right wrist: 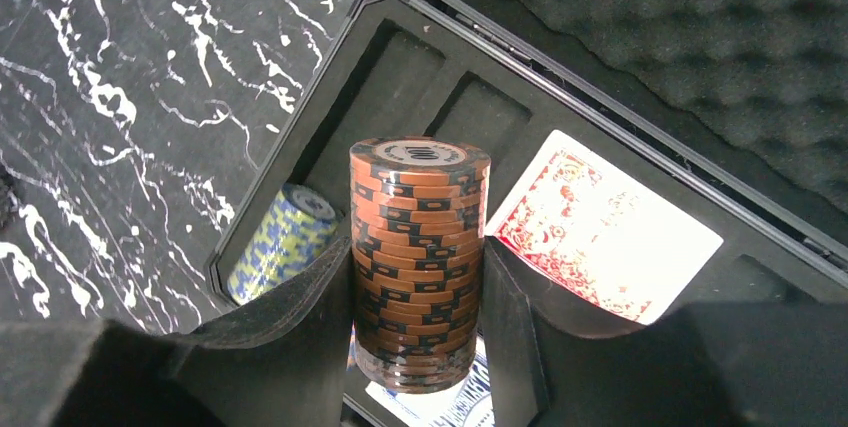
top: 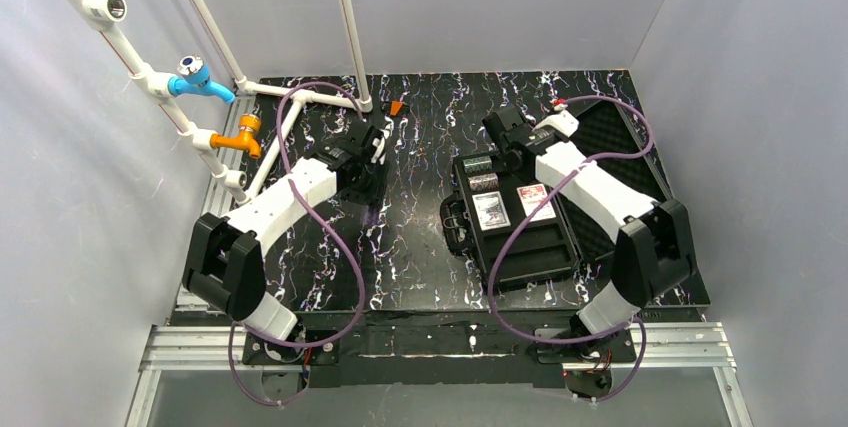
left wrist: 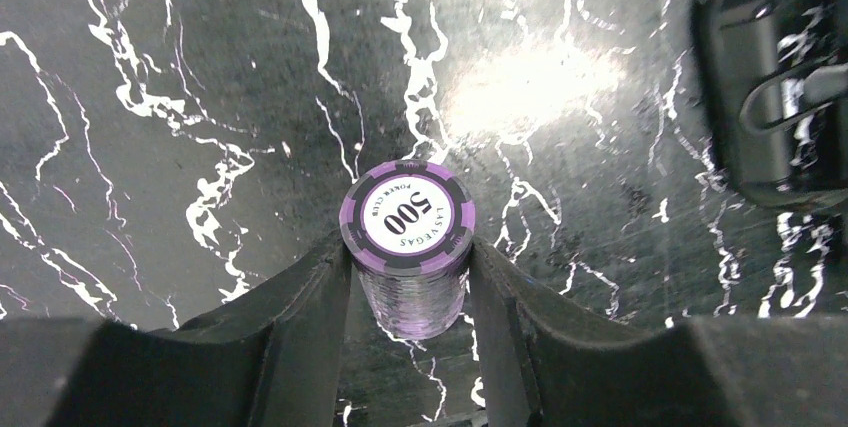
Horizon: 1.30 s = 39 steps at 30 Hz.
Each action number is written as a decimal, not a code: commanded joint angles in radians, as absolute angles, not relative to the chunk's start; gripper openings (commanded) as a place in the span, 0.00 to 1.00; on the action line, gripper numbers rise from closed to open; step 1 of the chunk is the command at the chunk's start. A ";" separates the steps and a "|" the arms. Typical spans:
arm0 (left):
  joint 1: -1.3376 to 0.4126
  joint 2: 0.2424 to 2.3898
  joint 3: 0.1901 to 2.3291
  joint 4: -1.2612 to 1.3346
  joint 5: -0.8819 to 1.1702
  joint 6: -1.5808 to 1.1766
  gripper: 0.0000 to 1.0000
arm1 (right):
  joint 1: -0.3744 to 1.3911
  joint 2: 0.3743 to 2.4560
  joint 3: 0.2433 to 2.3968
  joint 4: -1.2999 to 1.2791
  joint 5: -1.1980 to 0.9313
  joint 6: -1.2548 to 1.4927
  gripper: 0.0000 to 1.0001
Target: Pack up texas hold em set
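The two arms [top: 290,192] rise nearest the top camera, elbows bent, reaching toward 12 o'clock over the black, white-veined tabletop [top: 420,237]. The black case [top: 520,252] lies at 3 o'clock of the tabletop's middle. Its foam-lined lid [top: 615,137] is folded out flat toward 2 o'clock and its handle [top: 452,222] faces 9 o'clock.

In the tray, two card decks lie side by side: the blue-white deck [top: 491,210], and the red deck [top: 535,200] at its 3 o'clock.

The right claw [right wrist: 415,257] hangs over the tray with its jaws held part-way apart, both fingers pressed against the sides of an upright brown chip stack [right wrist: 420,237]. In the right wrist view the red deck sits at 3 o'clock of this stack, and a green-and-blue chip stack [right wrist: 280,242] lies on its side in a slot at 9 o'clock.

The left claw [left wrist: 408,252], at 9 o'clock of the tabletop's middle, is likewise part-way closed, gripping an upright purple chip stack [left wrist: 408,217] over bare tabletop. I cannot tell whether the stack's base touches the surface. The case handle shows at 2 o'clock in that view.
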<state>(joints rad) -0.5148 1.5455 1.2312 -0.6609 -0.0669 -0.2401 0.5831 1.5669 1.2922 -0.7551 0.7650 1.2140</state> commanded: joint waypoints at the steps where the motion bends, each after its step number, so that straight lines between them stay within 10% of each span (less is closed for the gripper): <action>1: -0.521 1.447 1.193 -0.583 -0.065 -0.202 0.00 | 0.542 1.617 1.403 -0.799 0.744 1.372 0.01; 39: -0.520 1.407 1.181 -0.583 -0.164 -0.157 0.00 | 0.420 1.904 1.519 -0.641 0.541 1.499 0.01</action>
